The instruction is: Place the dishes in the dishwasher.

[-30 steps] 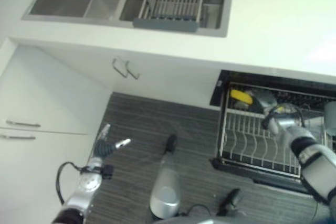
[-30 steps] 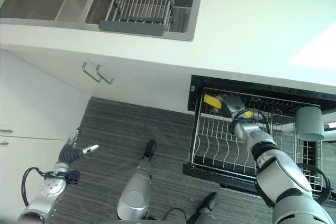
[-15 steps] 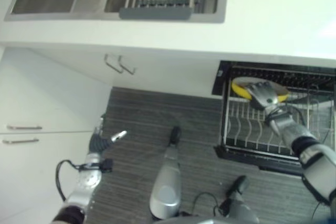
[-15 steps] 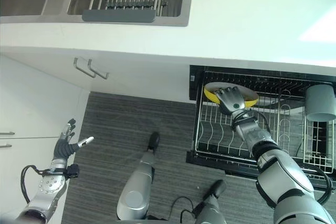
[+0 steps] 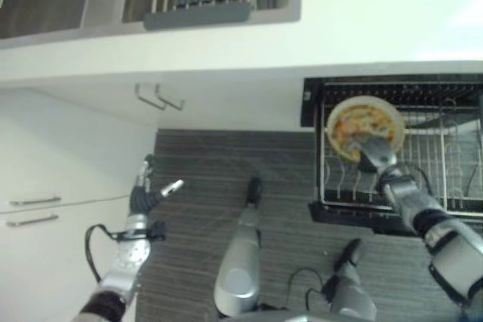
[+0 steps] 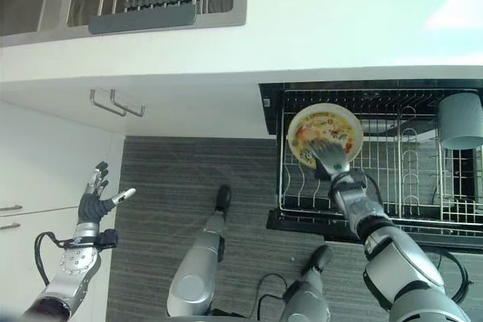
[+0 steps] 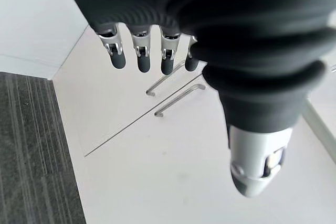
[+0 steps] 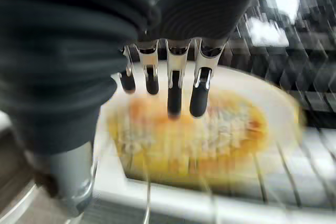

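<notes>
Plate (image 6: pixel 324 133) near rack's (image 6: pixel 423 209) back-left corner could topple off the tines (right hand (image 6: pixel 330 157) open-fingered, not clamping).

A round plate (image 6: pixel 325 135) — yellow-patterned face with a pale rim — lies nearly flat in the dishwasher rack (image 6: pixel 392 209), at the rack's left end, face turned upward.

The room is bright. Strong light glares off my white table (image 6: pixel 362 13). My plate (image 8: pixel 210 129) looks smeared and fuzzy up close. Under the table edge it is shadowy, and the dishwasher (image 6: pixel 377 156) is dark inside.
</notes>
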### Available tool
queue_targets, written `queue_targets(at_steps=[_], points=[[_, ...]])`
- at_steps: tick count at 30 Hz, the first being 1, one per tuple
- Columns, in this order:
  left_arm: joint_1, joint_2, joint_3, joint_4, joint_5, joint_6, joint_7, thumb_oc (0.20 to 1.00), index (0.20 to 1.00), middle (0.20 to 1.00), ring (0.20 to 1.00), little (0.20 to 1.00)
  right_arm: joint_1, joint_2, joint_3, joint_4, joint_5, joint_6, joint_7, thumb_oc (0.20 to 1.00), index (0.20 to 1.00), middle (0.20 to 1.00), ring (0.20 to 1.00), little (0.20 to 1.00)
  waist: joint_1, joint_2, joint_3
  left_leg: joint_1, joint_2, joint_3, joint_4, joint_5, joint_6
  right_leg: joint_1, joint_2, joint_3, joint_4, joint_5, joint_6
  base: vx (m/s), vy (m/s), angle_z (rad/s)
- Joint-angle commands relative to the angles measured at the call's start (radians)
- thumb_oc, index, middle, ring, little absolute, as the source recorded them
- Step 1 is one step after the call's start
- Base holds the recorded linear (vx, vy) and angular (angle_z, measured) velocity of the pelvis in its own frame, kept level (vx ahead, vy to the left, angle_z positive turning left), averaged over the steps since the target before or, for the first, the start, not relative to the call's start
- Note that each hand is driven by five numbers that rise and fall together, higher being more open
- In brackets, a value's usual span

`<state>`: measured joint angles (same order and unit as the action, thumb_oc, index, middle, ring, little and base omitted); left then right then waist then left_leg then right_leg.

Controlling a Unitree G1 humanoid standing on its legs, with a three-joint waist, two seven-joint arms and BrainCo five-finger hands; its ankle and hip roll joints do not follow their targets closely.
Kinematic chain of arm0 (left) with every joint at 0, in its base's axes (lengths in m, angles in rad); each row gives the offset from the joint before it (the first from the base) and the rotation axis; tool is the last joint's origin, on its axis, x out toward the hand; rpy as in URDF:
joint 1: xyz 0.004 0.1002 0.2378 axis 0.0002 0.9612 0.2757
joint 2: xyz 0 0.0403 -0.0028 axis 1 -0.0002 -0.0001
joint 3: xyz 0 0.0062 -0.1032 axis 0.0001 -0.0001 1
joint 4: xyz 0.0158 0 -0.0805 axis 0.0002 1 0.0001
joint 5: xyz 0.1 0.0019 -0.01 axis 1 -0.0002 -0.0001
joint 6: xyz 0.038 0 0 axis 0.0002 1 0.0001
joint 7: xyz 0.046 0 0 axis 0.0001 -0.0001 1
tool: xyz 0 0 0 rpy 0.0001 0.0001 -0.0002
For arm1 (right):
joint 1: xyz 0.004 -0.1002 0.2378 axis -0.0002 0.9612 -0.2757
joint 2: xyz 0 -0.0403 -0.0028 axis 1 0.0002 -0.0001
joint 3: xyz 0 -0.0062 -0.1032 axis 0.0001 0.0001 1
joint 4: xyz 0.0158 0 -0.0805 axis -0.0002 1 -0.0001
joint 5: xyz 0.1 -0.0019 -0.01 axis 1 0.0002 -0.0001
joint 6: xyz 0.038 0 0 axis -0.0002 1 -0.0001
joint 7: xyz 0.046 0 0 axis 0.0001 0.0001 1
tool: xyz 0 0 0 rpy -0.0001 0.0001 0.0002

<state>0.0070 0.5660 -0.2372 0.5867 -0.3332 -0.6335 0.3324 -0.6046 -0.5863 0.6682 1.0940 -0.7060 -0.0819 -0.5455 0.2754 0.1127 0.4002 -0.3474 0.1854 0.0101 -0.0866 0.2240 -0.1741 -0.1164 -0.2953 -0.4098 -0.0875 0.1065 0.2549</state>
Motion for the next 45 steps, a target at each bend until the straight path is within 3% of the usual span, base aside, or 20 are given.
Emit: queue_targets(at_steps=[1, 3, 7, 11, 15, 18, 22, 26, 28, 34, 37, 42, 45], points=[[-0.036, 0.003, -0.023, -0.023, -0.013, -0.027, 0.019, 1.000, 1.000, 1.000, 1.000, 1.000, 0.011, 0.005, -0.003, 0.065, 0.166, 0.042, 0.207, 1.000, 1.000, 1.000, 1.000, 1.000, -0.004, 0.003, 0.035, 0.000, -0.021, -0.044, -0.001, -0.093, 0.033, -0.054, -0.039, 0.068, 0.000, 0.024, 0.007, 0.02, 0.067, -0.02], [-0.036, -0.006, -0.022, -0.038, -0.006, -0.009, 0.012, 1.000, 1.000, 1.000, 1.000, 1.000, 0.020, 0.029, -0.037, 0.103, 0.221, 0.057, 0.270, 1.000, 1.000, 1.000, 1.000, 1.000, -0.004, 0.009, 0.036, 0.008, -0.026, -0.044, -0.001, -0.096, 0.034, -0.051, -0.043, 0.063, 0.001, 0.026, 0.004, 0.02, 0.037, -0.02], [-0.029, -0.013, -0.029, -0.074, 0.001, 0.024, -0.002, 1.000, 1.000, 1.000, 1.000, 1.000, 0.005, 0.035, -0.096, 0.138, 0.309, 0.105, 0.276, 1.000, 1.000, 1.000, 1.000, 1.000, -0.002, 0.019, 0.037, 0.024, -0.028, -0.041, -0.001, -0.098, 0.033, -0.042, -0.046, 0.055, 0.004, 0.028, 0.001, 0.02, 0.026, 0.00], [-0.020, -0.020, -0.035, -0.088, 0.001, 0.047, -0.006, 1.000, 1.000, 1.000, 1.000, 1.000, -0.001, 0.031, -0.160, 0.157, 0.443, 0.123, 0.292, 1.000, 1.000, 1.000, 1.000, 1.000, -0.008, 0.018, 0.033, 0.040, -0.027, -0.033, -0.001, -0.102, 0.034, -0.038, -0.043, 0.056, 0.006, 0.032, -0.003, 0.01, 0.026, 0.01], [-0.025, -0.016, -0.045, -0.094, -0.004, 0.066, -0.008, 1.000, 1.000, 1.000, 1.000, 1.000, -0.032, 0.012, -0.180, 0.177, 0.469, 0.131, 0.317, 1.000, 1.000, 1.000, 1.000, 1.000, -0.010, 0.015, 0.027, 0.052, -0.024, -0.027, -0.001, -0.105, 0.034, -0.034, -0.039, 0.056, 0.007, 0.033, -0.006, 0.00, 0.009, 0.00], [-0.030, -0.007, -0.045, -0.094, -0.009, 0.082, -0.023, 1.000, 1.000, 1.000, 1.000, 1.000, -0.066, -0.010, -0.197, 0.187, 0.576, 0.129, 0.373, 1.000, 1.000, 1.000, 1.000, 1.000, -0.003, 0.005, 0.019, 0.061, -0.016, -0.025, -0.001, -0.106, 0.032, -0.026, -0.034, 0.053, 0.006, 0.034, -0.008, -0.02, -0.012, 0.01], [-0.036, -0.004, -0.034, -0.091, -0.010, 0.114, -0.026, 1.000, 1.000, 1.000, 1.000, 1.000, -0.095, -0.016, -0.297, 0.181, 0.955, 0.149, 0.499, 1.000, 1.000, 1.000, 1.000, 1.000, -0.004, -0.029, 0.001, 0.092, 0.007, -0.015, -0.001, -0.110, 0.027, 0.003, -0.014, 0.053, 0.005, 0.034, -0.016, -0.02, -0.011, 0.00], [-0.029, -0.012, -0.018, -0.091, 0.017, 0.136, -0.032, 1.000, 1.000, 1.000, 1.000, 1.000, -0.085, 0.003, -0.370, 0.158, 1.181, 0.144, 0.562, 1.000, 1.000, 1.000, 1.000, 1.000, -0.004, -0.061, -0.015, 0.128, 0.022, -0.006, -0.001, -0.118, 0.025, 0.039, 0.002, 0.053, 0.002, 0.031, -0.020, 0.02, -0.022, -0.04], [-0.016, -0.004, 0.005, -0.102, 0.026, 0.158, -0.043, 1.000, 1.000, 1.000, 1.000, 1.000, -0.044, 0.021, -0.430, 0.099, 1.351, 0.135, 0.634, 1.000, 1.000, 1.000, 1.000, 1.000, -0.014, -0.094, -0.035, 0.160, 0.038, 0.008, -0.001, -0.120, 0.022, 0.068, 0.015, 0.058, 0.000, 0.031, -0.022, 0.04, -0.020, -0.05], [0.008, -0.001, 0.055, -0.106, 0.058, 0.192, -0.049, 1.000, 1.000, 1.000, 1.000, 1.000, 0.062, 0.078, -0.501, -0.057, 1.574, 0.134, 0.749, 1.000, 1.000, 1.000, 1.000, 1.000, -0.039, -0.158, -0.073, 0.230, 0.073, 0.039, -0.001, -0.129, 0.019, 0.123, 0.038, 0.070, 0.000, 0.028, -0.022, 0.04, -0.038, -0.20], [0.044, -0.019, 0.094, -0.091, 0.106, 0.205, -0.047, 1.000, 1.000, 1.000, 1.000, 1.000, 0.182, 0.155, -0.542, -0.297, 1.741, 0.170, 0.764, 1.000, 1.000, 1.000, 1.000, 1.000, -0.067, -0.200, -0.115, 0.284, 0.096, 0.064, -0.001, -0.135, 0.019, 0.163, 0.055, 0.086, 0.000, 0.022, -0.021, 0.10, -0.050, -0.27], [0.110, -0.055, 0.137, -0.071, 0.171, 0.204, -0.024, 1.000, 1.000, 1.000, 1.000, 1.000, 0.326, 0.239, -0.609, -0.622, 1.895, 0.207, 0.746, 1.000, 1.000, 1.000, 1.000, 1.000, -0.114, -0.233, -0.168, 0.349, 0.126, 0.132, -0.001, -0.142, 0.016, 0.190, 0.063, 0.085, 0.000, 0.023, -0.012, 0.04, -0.036, -0.25], [0.125, -0.072, 0.155, -0.057, 0.182, 0.202, -0.018, 1.000, 1.000, 1.000, 1.000, 1.000, 0.374, 0.267, -0.636, -0.713, 1.886, 0.199, 0.724, 1.000, 1.000, 1.000, 1.000, 1.000, -0.137, -0.235, -0.181, 0.367, 0.135, 0.156, -0.001, -0.142, 0.017, 0.195, 0.061, 0.088, 0.000, 0.023, -0.010, 0.00, 0.012, -0.24]])
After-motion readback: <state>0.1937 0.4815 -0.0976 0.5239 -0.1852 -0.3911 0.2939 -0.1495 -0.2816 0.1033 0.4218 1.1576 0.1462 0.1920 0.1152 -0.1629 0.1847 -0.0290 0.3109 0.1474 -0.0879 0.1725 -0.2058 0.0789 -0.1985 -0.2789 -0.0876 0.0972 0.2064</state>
